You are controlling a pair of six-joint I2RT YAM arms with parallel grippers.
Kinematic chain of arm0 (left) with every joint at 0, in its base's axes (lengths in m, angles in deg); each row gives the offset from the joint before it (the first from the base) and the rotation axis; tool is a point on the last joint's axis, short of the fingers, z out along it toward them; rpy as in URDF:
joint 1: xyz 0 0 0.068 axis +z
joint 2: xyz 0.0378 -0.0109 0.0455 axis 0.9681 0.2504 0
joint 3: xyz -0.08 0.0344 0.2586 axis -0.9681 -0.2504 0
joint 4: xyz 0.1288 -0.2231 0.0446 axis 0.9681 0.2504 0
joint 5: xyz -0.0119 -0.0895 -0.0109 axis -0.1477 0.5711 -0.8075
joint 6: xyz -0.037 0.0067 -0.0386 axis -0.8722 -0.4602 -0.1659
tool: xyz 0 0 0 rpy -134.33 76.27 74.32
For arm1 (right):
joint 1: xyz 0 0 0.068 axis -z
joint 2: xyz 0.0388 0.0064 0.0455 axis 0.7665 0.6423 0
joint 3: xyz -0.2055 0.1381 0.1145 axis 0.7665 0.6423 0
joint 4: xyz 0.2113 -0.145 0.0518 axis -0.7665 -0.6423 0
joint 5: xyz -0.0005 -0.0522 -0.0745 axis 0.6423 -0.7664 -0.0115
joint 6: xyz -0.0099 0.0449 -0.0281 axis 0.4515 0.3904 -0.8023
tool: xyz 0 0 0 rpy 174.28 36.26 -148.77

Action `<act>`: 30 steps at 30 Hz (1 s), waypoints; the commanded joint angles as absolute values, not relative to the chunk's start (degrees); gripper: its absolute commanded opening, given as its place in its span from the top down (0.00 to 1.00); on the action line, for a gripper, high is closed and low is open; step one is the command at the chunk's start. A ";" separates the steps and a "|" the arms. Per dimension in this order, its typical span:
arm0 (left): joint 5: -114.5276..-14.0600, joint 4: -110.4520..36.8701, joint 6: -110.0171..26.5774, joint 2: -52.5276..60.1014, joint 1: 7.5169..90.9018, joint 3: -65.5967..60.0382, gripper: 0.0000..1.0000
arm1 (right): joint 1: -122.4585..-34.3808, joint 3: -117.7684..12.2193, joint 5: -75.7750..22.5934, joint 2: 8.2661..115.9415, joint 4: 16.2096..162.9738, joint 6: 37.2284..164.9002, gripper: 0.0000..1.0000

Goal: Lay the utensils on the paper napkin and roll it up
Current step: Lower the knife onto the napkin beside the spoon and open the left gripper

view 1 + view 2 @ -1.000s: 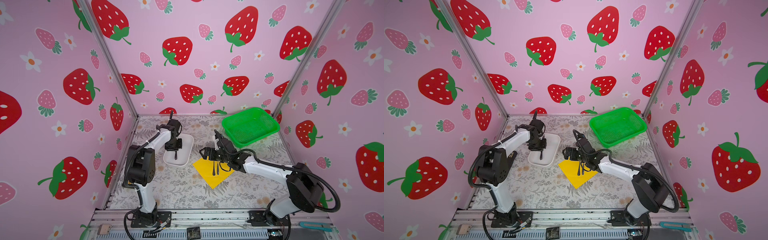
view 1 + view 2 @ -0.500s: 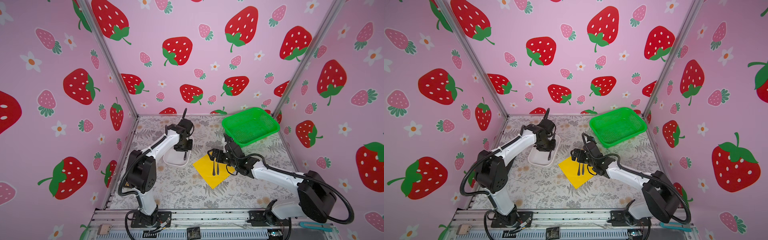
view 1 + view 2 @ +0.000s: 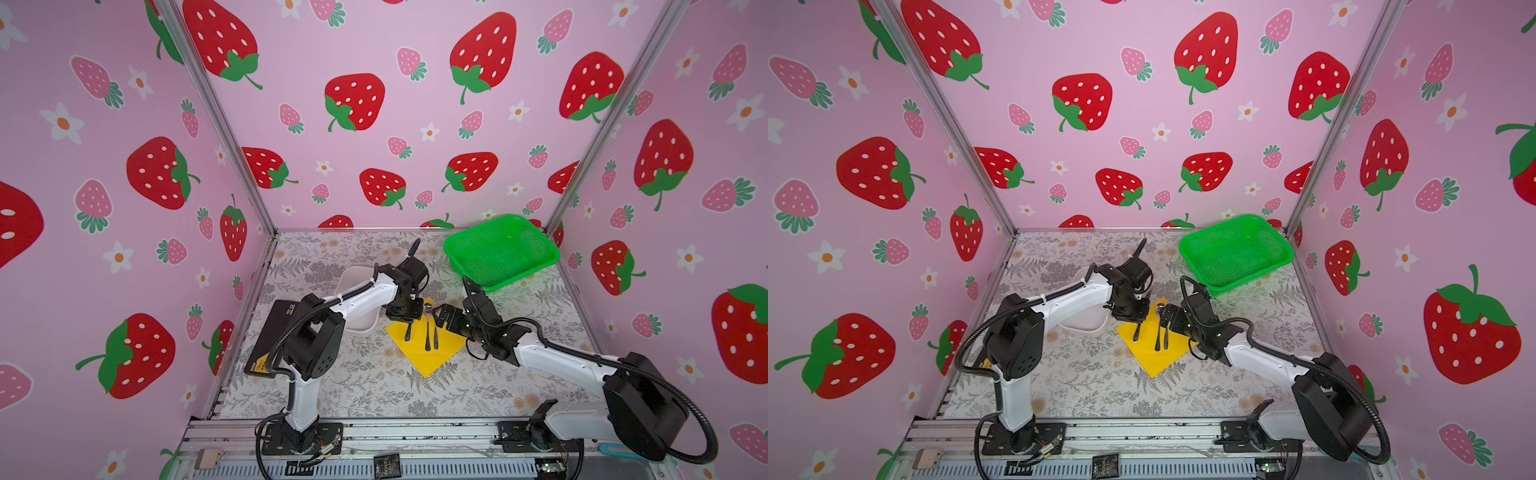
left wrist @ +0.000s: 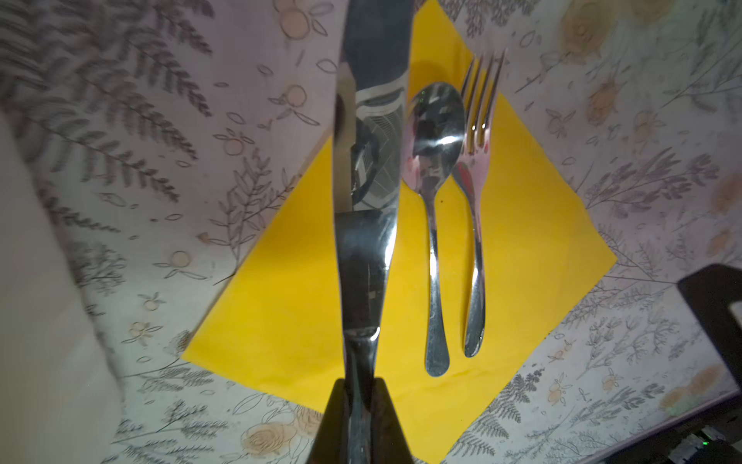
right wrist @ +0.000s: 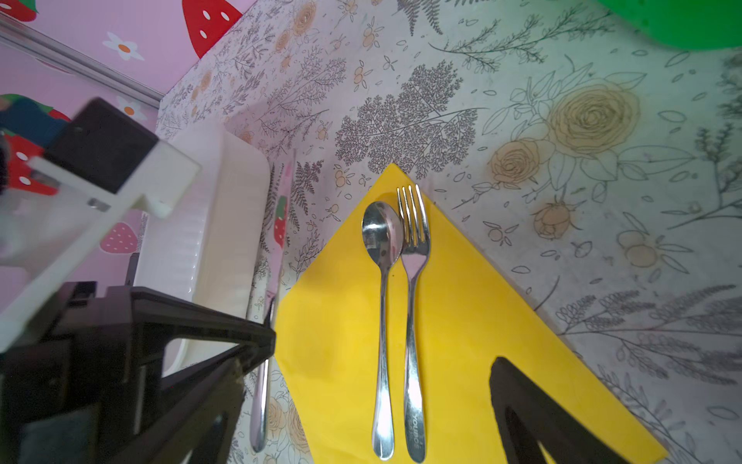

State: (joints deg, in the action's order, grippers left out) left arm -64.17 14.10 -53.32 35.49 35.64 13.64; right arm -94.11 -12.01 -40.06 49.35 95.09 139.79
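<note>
Ribbed white plastic tray point(image 3: 350, 282); your left gripper point(image 4: 360, 387), jaws clamped on the knife point(image 4: 367, 261), flat mirror-bright steel, long axis front to back, blade toward the back wall, over the left of the napkin point(image 4: 542, 249), a thin matte yellow square set corner-on; on it the spoon point(image 4: 435, 136) and fork point(image 4: 475, 225), polished steel, side by side and touching, heads toward the back wall; your right gripper point(image 3: 441, 319), jaws wide apart, near the fork's head; green mesh basket point(image 3: 498, 285)

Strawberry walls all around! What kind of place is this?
Likely a robot practice booth, not a home: a left arm and a right arm stand fixed to a metal rail, and printed walls box in one small table with a napkin.
</note>
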 commanded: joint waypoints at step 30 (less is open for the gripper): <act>-58.67 10.81 -57.72 42.24 35.73 14.13 0.89 | -92.19 -5.66 -38.71 45.21 97.90 143.59 0.01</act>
State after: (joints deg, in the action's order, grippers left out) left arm -60.10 10.87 -56.88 42.11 35.64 13.23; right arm -92.49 -5.65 -38.71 45.11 96.71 143.18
